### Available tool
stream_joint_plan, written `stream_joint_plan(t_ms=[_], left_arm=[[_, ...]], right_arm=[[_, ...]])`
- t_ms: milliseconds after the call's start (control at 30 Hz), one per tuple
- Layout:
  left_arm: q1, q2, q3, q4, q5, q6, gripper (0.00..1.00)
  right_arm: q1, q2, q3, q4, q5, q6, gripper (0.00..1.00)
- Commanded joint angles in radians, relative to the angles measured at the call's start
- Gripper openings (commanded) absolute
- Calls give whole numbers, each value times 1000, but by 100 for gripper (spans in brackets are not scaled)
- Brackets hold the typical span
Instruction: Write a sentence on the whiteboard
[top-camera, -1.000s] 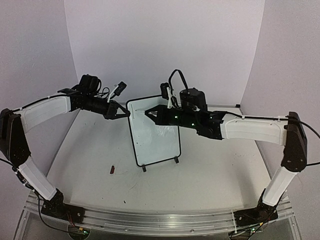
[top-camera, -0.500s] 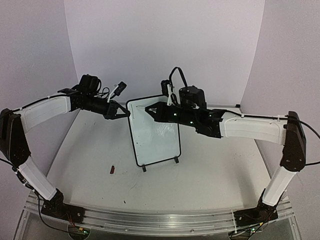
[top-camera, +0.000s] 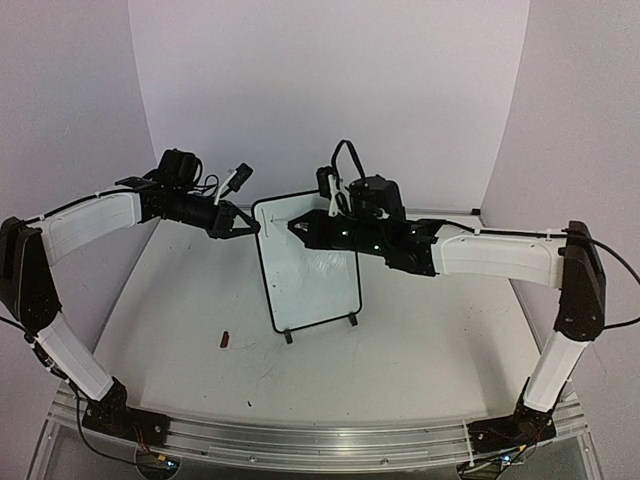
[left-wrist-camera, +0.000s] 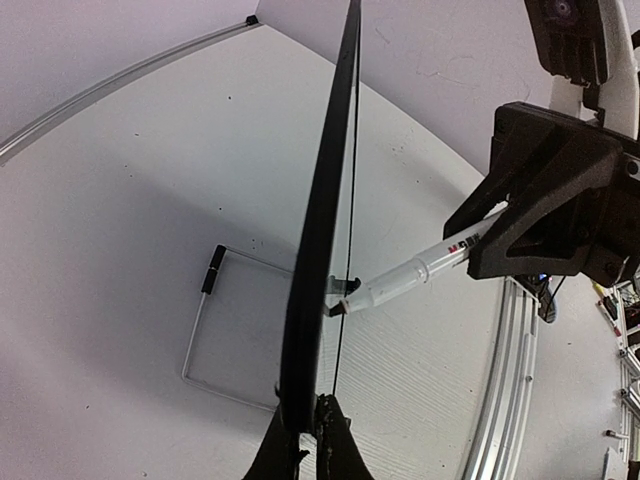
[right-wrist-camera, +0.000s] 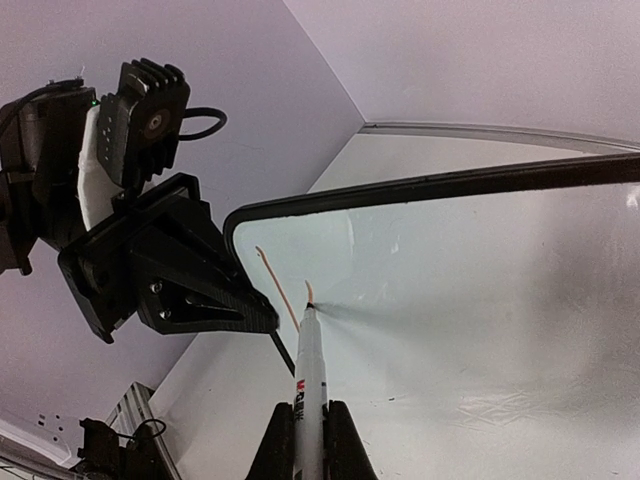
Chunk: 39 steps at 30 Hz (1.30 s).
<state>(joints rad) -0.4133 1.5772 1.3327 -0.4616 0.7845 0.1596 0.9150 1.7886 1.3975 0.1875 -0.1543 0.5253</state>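
Note:
The whiteboard (top-camera: 305, 275) stands upright on its two black feet at mid-table. My left gripper (top-camera: 246, 228) is shut on its upper left edge; the left wrist view shows the board edge-on (left-wrist-camera: 318, 250) between the jaws (left-wrist-camera: 303, 408). My right gripper (top-camera: 300, 227) is shut on a white marker (right-wrist-camera: 310, 365), gripped low in the right wrist view (right-wrist-camera: 308, 415). The marker tip touches the board face (right-wrist-camera: 470, 300) near its top left corner. Of the sentence, only two short thin strokes (right-wrist-camera: 277, 288) show there; no words can be read.
A small dark red cap (top-camera: 225, 338) lies on the table left of the board. A wire stand (left-wrist-camera: 215, 330) lies behind the board. An aluminium rail (top-camera: 300, 435) runs along the near table edge. The two grippers are close together at the board's top left.
My right gripper has shifted slightly left and up with the marker, its tip staying on the board's upper left. The left gripper and the board have not moved.

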Motion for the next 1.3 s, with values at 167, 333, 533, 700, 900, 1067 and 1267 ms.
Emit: stream_joint_plan(t_ms=[167,333,533,700,900,1067,1267], left_arm=[[-2,-23,-14,-11,-31,47,0],[-3,-23,-14,-12,-31,47,0],[-4,-28,-16,-12,-34,49,0],[-3,-28,-15,-12,-34,50,0],[-2,-32,-16,-14,-35,50,0],[-3,-34,-17,-14,-36,51,0],[-2,-36,-18,-15,-39,53,0]], right_arm=[[-1,40,47,-4,-20,7,0],[0,40,49,-3,-10,9,0],[2,10,10,-3,51,23,0],[1,-12,-25,-3,73,32,0],[2,-32,-64,-3,93,44,0],[2,-48,-73,2,91,36,0],[2,-105,-100,85,-40,5,0]])
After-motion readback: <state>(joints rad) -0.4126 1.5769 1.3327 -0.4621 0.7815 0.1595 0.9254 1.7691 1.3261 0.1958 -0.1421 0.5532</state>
